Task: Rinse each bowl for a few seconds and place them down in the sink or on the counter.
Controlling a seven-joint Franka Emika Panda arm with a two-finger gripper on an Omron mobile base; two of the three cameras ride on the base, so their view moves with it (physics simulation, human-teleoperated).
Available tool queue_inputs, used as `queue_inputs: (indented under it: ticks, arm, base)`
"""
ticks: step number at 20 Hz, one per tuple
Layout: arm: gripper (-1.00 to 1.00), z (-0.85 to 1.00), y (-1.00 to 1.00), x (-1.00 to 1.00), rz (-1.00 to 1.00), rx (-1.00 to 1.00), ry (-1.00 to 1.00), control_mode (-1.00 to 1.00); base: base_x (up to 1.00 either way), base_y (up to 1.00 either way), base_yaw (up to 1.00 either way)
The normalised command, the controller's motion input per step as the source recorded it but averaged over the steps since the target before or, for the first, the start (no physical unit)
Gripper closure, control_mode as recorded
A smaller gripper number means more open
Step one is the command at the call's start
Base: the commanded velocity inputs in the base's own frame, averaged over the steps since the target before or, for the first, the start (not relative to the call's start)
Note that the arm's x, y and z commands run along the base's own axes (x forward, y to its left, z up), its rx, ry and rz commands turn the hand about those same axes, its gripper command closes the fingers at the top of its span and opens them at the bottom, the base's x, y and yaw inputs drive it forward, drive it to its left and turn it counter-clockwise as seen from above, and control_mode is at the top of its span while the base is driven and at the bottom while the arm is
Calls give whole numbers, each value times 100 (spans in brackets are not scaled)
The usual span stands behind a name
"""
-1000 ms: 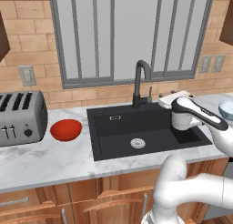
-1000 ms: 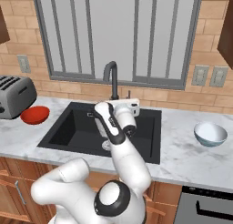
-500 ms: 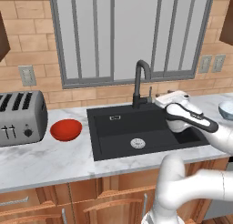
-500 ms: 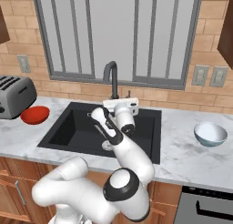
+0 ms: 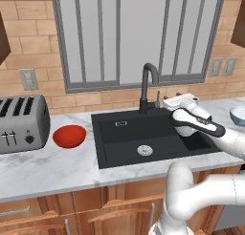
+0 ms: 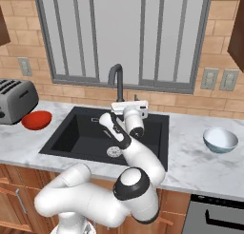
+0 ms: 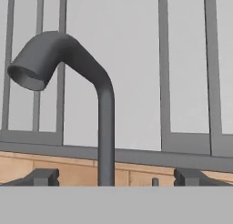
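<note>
The arm has swung its empty, wide-open gripper (image 7: 116, 177) up to the tall dark arched faucet (image 5: 148, 86), probably to start water. Both bowls wait: glossy red bowl (image 5: 69, 135), pale blue-white bowl (image 6: 220, 140) on white marble counter (image 5: 52, 169).

White arm bent forward at the elbow, wrist level, gripper (image 7: 116, 177) pointing horizontally, jaws spread wide, holding nothing

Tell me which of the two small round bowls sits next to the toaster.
The glossy red shallow bowl, on the white marble counter left of the black sink. The pale blue-white bowl sits alone on the counter right of the sink.
</note>
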Motion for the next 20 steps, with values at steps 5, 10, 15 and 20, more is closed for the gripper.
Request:
queue_inputs:
  ticks: [5, 10, 15, 20]
  arm:
    - [-100, -17, -1, 23, 0, 0, 0, -100]
    - [-100, -17, 0, 23, 0, 0, 0, -100]
    - [-100, -13, -4, 21, 0, 0, 0, -100]
    - [-100, -12, -5, 19, 0, 0, 0, -100]
  base:
    - [0, 0, 0]
    - [0, 0, 0]
    - [0, 0, 0]
    - [0, 0, 0]
